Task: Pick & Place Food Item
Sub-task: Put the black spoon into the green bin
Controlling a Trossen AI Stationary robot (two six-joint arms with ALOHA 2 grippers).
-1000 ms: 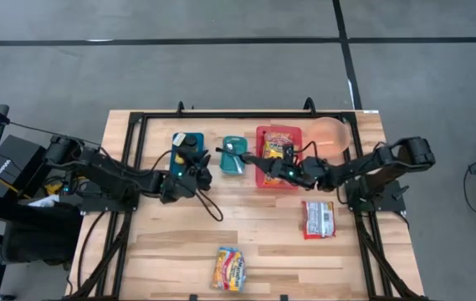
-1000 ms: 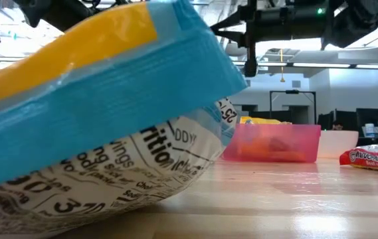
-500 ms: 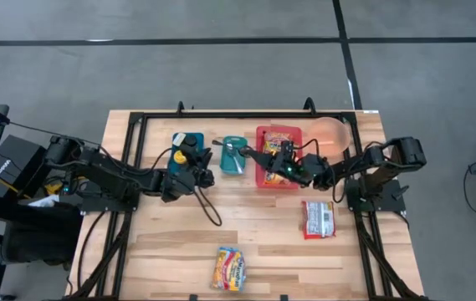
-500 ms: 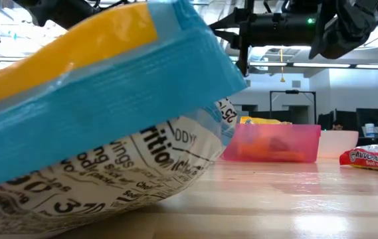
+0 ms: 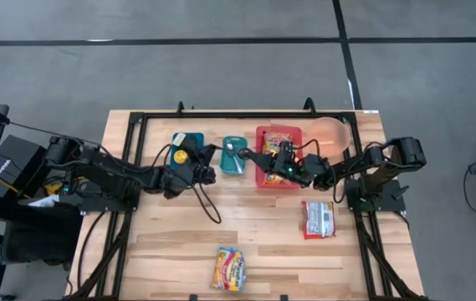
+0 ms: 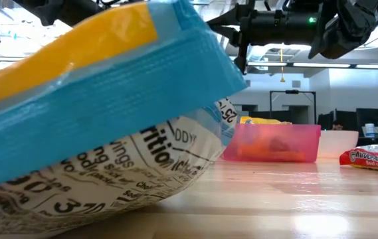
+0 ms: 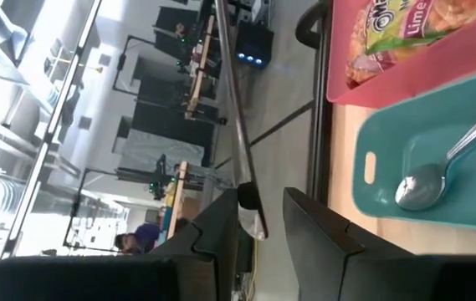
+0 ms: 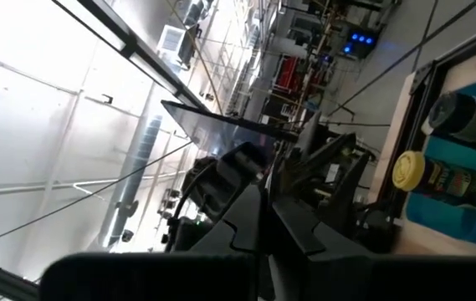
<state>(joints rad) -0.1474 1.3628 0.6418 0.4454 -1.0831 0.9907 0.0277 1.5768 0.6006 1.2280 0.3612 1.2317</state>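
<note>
My left gripper (image 5: 207,170) hovers between a blue tray (image 5: 189,142) holding a yellow-capped bottle and a teal tray (image 5: 234,159) in which a spoon (image 7: 426,186) lies. Its fingers (image 7: 221,219) stand a narrow gap apart around a thin grey strip (image 7: 242,125); what the strip is I cannot tell. My right gripper (image 5: 253,155) is shut, raised over the gap between the teal tray and a red tray (image 5: 263,177). The red tray holds a chip bag (image 5: 279,144). My left gripper has the strip's near end (image 7: 254,213) between its two fingers, lying against one of them. The strip runs on ahead of the fingers, clear of the table. My right gripper: whether it touches the strip cannot be told; its own shut fingers (image 8: 250,209) hide the place.
A pale pink bowl (image 5: 330,134) stands at the far right. One snack packet (image 5: 318,217) lies on the right, another (image 5: 231,267) near the front edge; the latter fills the low view (image 6: 95,126). A black frame (image 5: 246,114) rims the table.
Both wrists have rolled. My right gripper has tipped upward and its tip has swung a little toward the table's left, over the teal tray. My left gripper has shifted slightly toward the far edge. The trays, spoon and packets have stayed where they were.
</note>
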